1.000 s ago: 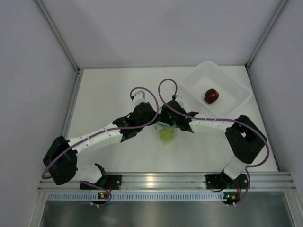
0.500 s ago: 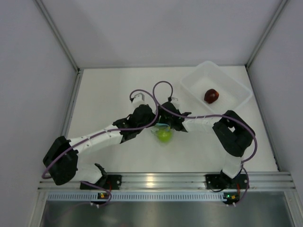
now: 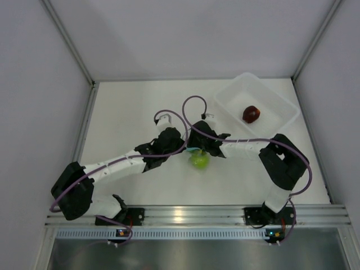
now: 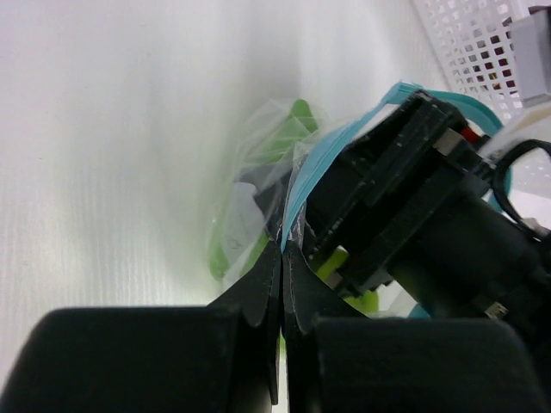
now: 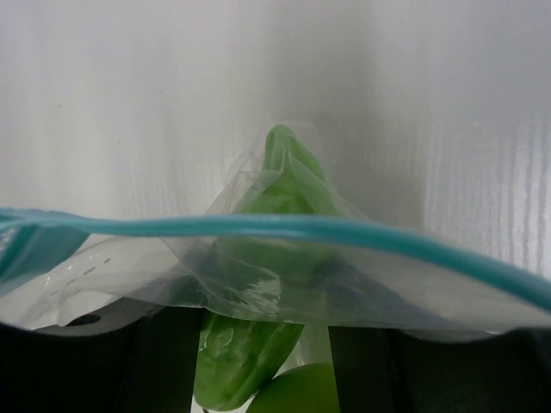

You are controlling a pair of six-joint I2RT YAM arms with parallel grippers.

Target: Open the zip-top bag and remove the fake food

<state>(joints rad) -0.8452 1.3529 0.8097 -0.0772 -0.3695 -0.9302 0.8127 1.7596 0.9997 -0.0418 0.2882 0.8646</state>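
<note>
The zip-top bag (image 3: pixel 194 153) lies mid-table between my two grippers, with its teal zipper strip (image 5: pixel 284 228) open in a loop. My left gripper (image 4: pixel 282 249) is shut on the bag's zipper edge (image 4: pixel 297 194); it also shows in the top view (image 3: pixel 181 148). My right gripper (image 5: pixel 267 314) is open, with its fingers under the bag film and inside the bag's mouth (image 3: pixel 203 147). The elongated green fruit (image 5: pixel 245 348) lies between its fingers. The yellow-green apple (image 3: pixel 198 160) sits just below it (image 5: pixel 301 391). The dark red-brown fruit (image 3: pixel 251 113) lies in the white tray (image 3: pixel 269 97).
The white tray stands at the back right, and its wall shows in the left wrist view (image 4: pixel 469 39). Grey walls close in the table on the left, back and right. The arm bases sit on a metal rail (image 3: pixel 191 215) at the near edge.
My right arm has moved only slightly, with its gripper still at the bag's mouth. The bag and the apple shifted slightly. The left gripper kept its hold.
</note>
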